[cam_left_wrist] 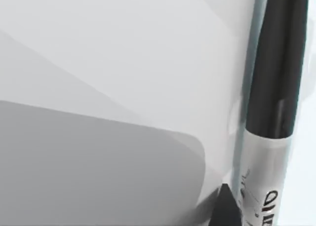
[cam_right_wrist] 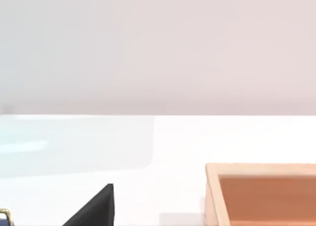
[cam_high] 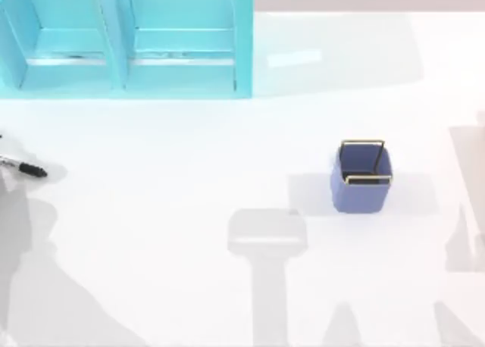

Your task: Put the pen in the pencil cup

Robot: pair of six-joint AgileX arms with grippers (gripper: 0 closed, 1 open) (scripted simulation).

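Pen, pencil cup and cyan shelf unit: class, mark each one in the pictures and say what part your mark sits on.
pen (cam_high: 32, 170): top view, on its black cap end.
pencil cup (cam_high: 359, 192): top view, on its blue-purple front wall.
cyan shelf unit (cam_high: 242, 40): top view, on its right side panel.

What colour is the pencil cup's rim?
Gold, on the blue-purple pencil cup; clearest in the top view.

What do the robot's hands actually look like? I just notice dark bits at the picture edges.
The left gripper's finger appears in the left wrist view as a plain matte black wedge tapering to a point. The right gripper's finger, in the right wrist view, is the same flat black with straight edges. No cables or markings can be seen on either.
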